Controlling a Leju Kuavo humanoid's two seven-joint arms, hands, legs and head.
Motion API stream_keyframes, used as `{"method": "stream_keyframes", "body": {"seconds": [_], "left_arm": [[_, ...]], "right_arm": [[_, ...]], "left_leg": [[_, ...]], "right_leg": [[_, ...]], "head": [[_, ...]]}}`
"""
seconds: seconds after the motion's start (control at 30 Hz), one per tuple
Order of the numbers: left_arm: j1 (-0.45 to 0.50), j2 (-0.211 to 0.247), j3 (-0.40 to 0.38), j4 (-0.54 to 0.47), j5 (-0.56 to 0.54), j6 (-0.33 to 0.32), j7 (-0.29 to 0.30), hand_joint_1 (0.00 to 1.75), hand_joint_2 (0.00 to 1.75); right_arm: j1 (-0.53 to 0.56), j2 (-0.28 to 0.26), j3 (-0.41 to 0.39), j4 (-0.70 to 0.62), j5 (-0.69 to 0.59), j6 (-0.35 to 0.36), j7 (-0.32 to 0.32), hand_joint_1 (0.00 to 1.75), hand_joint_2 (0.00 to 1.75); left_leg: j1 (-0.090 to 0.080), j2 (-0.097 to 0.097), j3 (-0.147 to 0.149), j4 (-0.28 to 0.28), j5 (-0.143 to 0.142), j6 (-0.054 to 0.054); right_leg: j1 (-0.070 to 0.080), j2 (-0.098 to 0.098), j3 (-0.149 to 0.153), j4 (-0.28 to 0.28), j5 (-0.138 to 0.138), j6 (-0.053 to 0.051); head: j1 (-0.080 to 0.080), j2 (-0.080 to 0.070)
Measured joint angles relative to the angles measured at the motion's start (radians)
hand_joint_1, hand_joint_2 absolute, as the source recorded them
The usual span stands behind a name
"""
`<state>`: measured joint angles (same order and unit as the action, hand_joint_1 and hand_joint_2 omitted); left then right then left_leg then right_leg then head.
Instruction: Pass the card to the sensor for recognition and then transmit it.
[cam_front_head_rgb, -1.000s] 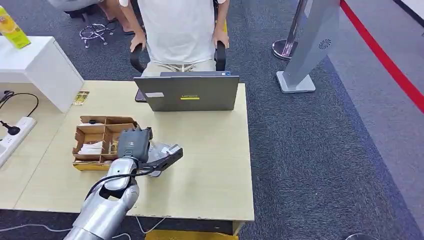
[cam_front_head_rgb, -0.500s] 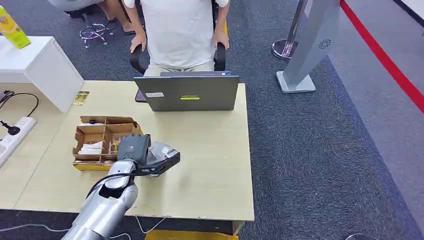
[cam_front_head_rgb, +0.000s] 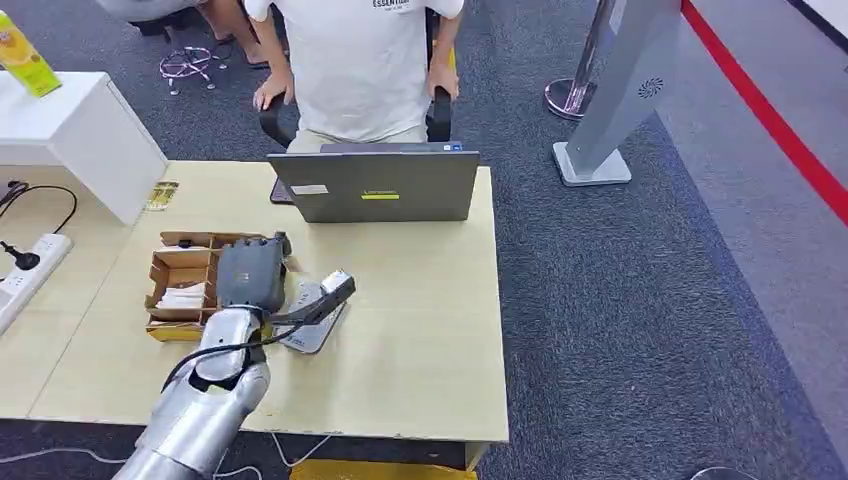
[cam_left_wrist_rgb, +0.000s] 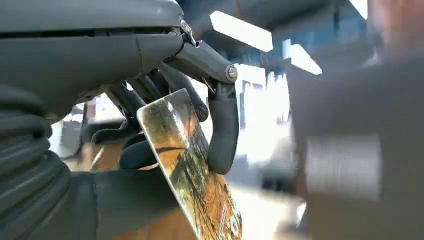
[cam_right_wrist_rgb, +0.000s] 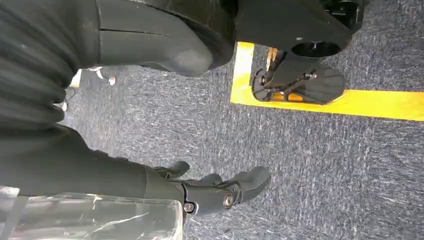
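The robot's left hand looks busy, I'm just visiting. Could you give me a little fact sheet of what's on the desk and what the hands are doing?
Left hand: over the desk, pinching a card
Card: printed, orange and green tones, held between thumb and fingers
Sensor: flat grey pad on the desk, beside the left hand
Cardboard tray: divided into compartments, with white items in some
Laptop: open, its back to the robot
Person: seated behind the laptop
Right hand: hangs over the carpet, holding nothing

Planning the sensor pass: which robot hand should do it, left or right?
Left. The left robot hand already holds the card above the desk, beside the grey sensor pad. The right robot hand hangs over carpet, holding nothing.
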<state>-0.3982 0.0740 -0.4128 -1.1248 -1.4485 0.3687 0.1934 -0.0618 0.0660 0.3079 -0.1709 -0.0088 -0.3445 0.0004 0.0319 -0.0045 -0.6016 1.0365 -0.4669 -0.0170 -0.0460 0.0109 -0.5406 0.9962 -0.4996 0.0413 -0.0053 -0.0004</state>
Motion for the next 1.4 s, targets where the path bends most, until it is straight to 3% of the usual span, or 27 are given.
{"method": "stream_keyframes", "body": {"seconds": [0.03, 0.17, 0.4, 0.5, 0.67, 0.77, 0.9, 0.93, 1.4], "left_arm": [[-0.001, 0.010, 0.002, -0.048, -0.010, 0.029, -0.009, 1.75, 1.75], [0.002, 0.030, 0.007, -0.153, -0.018, 0.037, -0.023, 1.75, 1.75], [-0.007, 0.064, 0.032, -0.234, -0.042, 0.120, -0.057, 1.75, 1.75], [-0.066, 0.101, 0.070, -0.239, -0.061, 0.113, -0.069, 1.75, 1.75], [-0.193, 0.148, 0.148, -0.165, -0.080, 0.068, -0.075, 1.75, 1.75], [-0.271, 0.172, 0.167, -0.058, -0.098, 0.026, -0.053, 1.75, 1.75], [-0.354, 0.192, 0.181, 0.068, -0.091, 0.032, -0.053, 1.75, 1.75], [-0.362, 0.192, 0.181, 0.088, -0.091, 0.035, -0.053, 0.00, 1.75], [-0.377, 0.188, 0.182, 0.185, -0.079, 0.051, -0.050, 0.00, 1.75]], "right_arm": [[0.000, 0.000, 0.001, 0.000, 0.001, 0.000, 0.000, 0.00, 1.75], [0.000, 0.002, 0.002, 0.000, 0.006, 0.000, 0.000, 0.00, 1.75], [0.000, 0.003, 0.012, 0.000, 0.020, 0.003, -0.003, 0.00, 1.75], [-0.001, 0.003, 0.016, 0.000, 0.031, 0.003, -0.003, 0.00, 1.75], [-0.001, 0.004, 0.016, 0.000, 0.034, 0.004, -0.010, 0.00, 1.75], [-0.003, 0.004, 0.016, 0.000, 0.033, 0.004, -0.011, 0.00, 1.75], [-0.002, 0.004, 0.016, 0.000, 0.031, 0.010, -0.006, 0.00, 1.75], [-0.003, 0.004, 0.016, 0.000, 0.031, 0.010, -0.005, 0.00, 1.75], [-0.004, 0.004, 0.016, 0.000, 0.024, 0.011, 0.003, 0.00, 1.75]], "left_leg": [[0.000, 0.000, 0.000, 0.000, 0.000, 0.000], [0.000, 0.000, 0.000, 0.000, 0.000, 0.000], [0.000, 0.000, 0.000, 0.000, 0.001, 0.000], [0.001, 0.000, 0.000, 0.000, 0.001, 0.000], [0.002, 0.000, 0.000, 0.000, 0.002, -0.001], [0.002, 0.000, 0.000, 0.000, 0.003, -0.002], [0.002, 0.000, 0.000, 0.000, 0.003, -0.002], [0.002, 0.000, 0.000, 0.000, 0.003, -0.002], [0.002, 0.001, 0.000, 0.000, 0.003, -0.002]], "right_leg": [[0.000, 0.000, 0.000, 0.000, 0.000, 0.000], [0.000, 0.000, 0.000, 0.000, 0.000, 0.000], [0.000, 0.000, 0.000, 0.000, 0.000, 0.000], [0.001, 0.000, 0.000, 0.000, 0.001, 0.000], [0.001, 0.000, -0.001, 0.001, 0.002, -0.001], [0.001, 0.000, -0.001, 0.001, 0.002, -0.002], [0.001, 0.000, -0.002, 0.001, 0.003, -0.002], [0.001, 0.000, -0.002, 0.001, 0.003, -0.002], [0.001, 0.001, -0.002, 0.001, 0.003, -0.002]], "head": [[0.000, 0.000], [0.000, 0.000], [0.000, 0.000], [0.000, 0.000], [0.000, 0.000], [0.000, 0.000], [0.000, 0.000], [0.000, 0.000], [0.000, 0.000]]}}
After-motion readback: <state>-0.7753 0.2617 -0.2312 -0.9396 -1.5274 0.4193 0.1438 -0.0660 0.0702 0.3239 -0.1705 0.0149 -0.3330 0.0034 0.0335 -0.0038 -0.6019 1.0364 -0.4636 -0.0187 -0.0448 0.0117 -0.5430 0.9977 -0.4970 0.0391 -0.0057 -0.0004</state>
